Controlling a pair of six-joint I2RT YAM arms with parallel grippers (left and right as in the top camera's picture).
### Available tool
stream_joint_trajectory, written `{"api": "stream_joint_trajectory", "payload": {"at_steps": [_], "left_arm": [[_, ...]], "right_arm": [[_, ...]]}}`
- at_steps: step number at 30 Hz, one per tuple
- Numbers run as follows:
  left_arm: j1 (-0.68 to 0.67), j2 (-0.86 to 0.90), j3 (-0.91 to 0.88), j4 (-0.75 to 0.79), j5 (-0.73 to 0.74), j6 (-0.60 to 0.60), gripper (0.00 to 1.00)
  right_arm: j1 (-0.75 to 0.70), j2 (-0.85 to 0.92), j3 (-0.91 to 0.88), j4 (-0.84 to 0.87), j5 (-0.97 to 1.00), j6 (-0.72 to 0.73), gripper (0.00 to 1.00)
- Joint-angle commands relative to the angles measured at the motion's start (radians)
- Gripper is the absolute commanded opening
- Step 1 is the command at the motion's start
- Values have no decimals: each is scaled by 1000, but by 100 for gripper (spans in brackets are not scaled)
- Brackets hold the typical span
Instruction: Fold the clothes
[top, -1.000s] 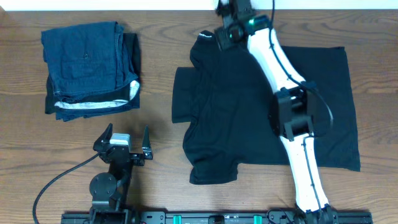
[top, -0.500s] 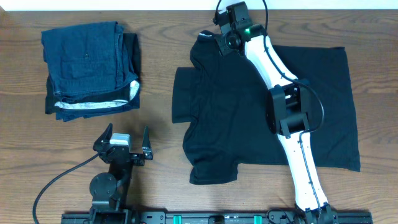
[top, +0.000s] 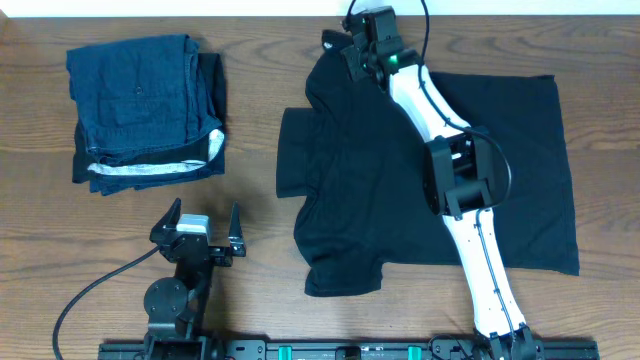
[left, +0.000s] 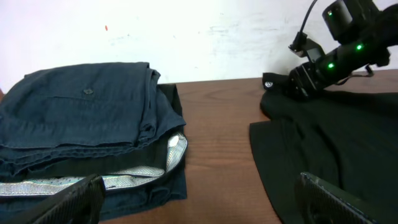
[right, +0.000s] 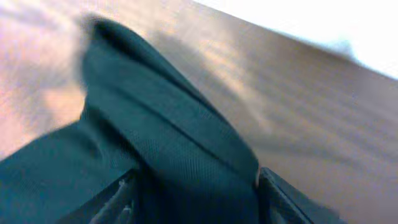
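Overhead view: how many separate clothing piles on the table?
2. A folded dark blue stack at the far left; a black T-shirt spread centre-right, its far corner gripped by the right pincer. Garments inside the stack can't be counted.

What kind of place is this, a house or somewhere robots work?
Probably a robot lab or test bench. A left robot arm and a right robot arm stand at a wooden table by a plain white wall, with a black T-shirt spread out.
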Motion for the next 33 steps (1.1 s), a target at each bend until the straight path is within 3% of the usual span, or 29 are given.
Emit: {"api": "stream_joint_trajectory", "payload": {"at_steps": [1,9,13,17,19,21,22,23,24,29,33], "left_arm": [[-3,-6,-16,-33,14,17,98],[-3,-6,-16,-33,14,17,98],[-3,-6,-16,-33,14,17,98],[-3,-6,-16,-33,14,17,98],[-3,-6,-16,-33,14,17,98],[-3,-6,-16,-33,14,17,98],[-3,-6,-16,-33,14,17,98],[-3,-6,-16,-33,14,17,98],[-3,-6,-16,-33,14,17,98],[-3,-6,-16,-33,14,17,98],[-3,-6,-16,-33,14,17,98]], "right_arm": [[-5,21,5,52,74,33,61],[-5,-113,13,53,72,44,80],[-5,-230,13,-141,20,74,84],[-1,-394,13,-475,-8,180,83],[4,-467,13,-623,-83,182,75],[12,-532,13,-752,-182,180,57],[18,-555,13,-806,-220,178,38],[26,-579,13,-864,-261,178,10],[35,-591,13,-907,-284,177,1],[129,-595,-1,-1168,-308,177,1],[244,-591,-109,-1259,-287,178,1]]}}
